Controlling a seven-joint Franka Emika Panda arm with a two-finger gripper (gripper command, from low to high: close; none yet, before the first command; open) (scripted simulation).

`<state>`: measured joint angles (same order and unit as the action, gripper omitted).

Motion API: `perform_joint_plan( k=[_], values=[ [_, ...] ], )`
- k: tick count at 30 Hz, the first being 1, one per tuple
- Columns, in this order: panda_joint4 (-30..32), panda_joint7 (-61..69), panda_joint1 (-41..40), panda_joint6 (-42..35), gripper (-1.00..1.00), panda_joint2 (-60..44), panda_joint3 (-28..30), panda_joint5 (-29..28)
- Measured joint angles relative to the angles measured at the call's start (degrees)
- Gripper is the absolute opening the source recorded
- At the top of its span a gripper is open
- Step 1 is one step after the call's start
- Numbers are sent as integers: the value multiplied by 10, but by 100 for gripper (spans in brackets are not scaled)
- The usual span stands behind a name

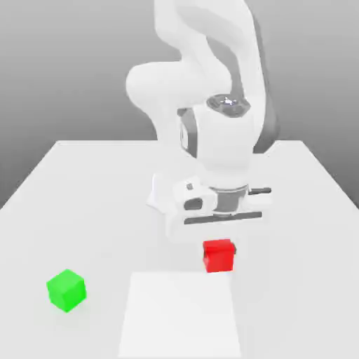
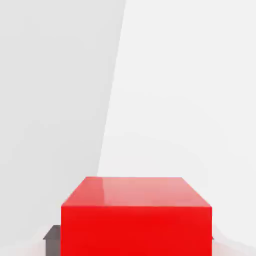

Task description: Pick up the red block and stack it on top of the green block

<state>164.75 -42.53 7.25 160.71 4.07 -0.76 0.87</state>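
The red block (image 1: 218, 256) sits low in the exterior view, just right of the middle, directly under the white hand. My gripper (image 1: 219, 251) comes straight down over it, and a dark fingertip (image 1: 233, 248) shows against the block's right side. In the hand view the red block (image 2: 136, 220) sits between the jaws, with a dark finger pad (image 2: 52, 235) pressed flat against one side. The gripper is shut on the red block. I cannot tell whether the block rests on the table or hangs just above it. The green block (image 1: 66, 289) stands alone toward the exterior view's left, well apart.
The white table (image 1: 91, 203) spreads wide around both blocks. A brighter white rectangular patch (image 1: 180, 315) lies flat at the front, between the two blocks. The arm's bulky body (image 1: 210, 84) rises behind the hand.
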Motion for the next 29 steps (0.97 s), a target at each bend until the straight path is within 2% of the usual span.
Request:
perform_joint_plan(
  k=[18, 20, 25, 26, 29],
  values=[
    [-122, 445, -230, -91, -100, -32, 160, -11],
    [-128, 469, -263, -76, -100, -52, 155, 1],
    [-133, 505, -257, -10, -100, -125, 123, 43],
    [-133, 512, -262, 5, 100, -141, 117, 52],
    [-133, 512, -262, 5, 100, -141, 117, 52]
  ],
)
